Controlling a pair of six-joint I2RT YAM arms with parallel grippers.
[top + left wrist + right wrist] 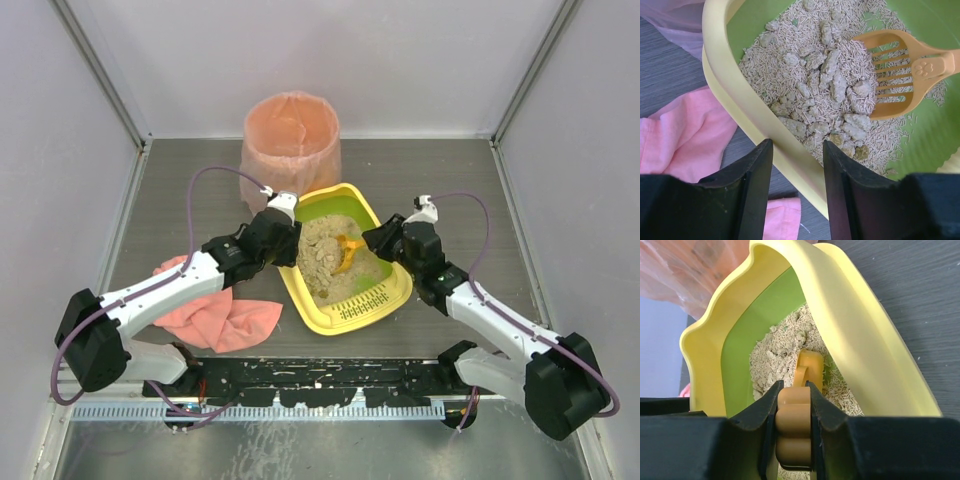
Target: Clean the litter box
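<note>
The yellow litter box point(345, 318) lies mid-table, lime-green inside, with beige litter and grey clumps point(830, 80) heaped in it. My left gripper point(290, 240) is at its left wall. In the left wrist view the jaws point(797, 145) straddle the yellow rim point(735, 95), one finger outside and one over the litter; whether they press on it does not show. My right gripper point(378, 240) reaches in from the right, shut point(792, 385) on the handle of the orange slotted scoop point(792, 415). The scoop's head point(900, 75) rests on the litter.
A round pink-lined bin point(291, 135) stands just behind the litter box. A crumpled pink cloth point(215, 315) lies on the table at the left, under my left arm and close to the box's left wall. Grey walls enclose the table on three sides.
</note>
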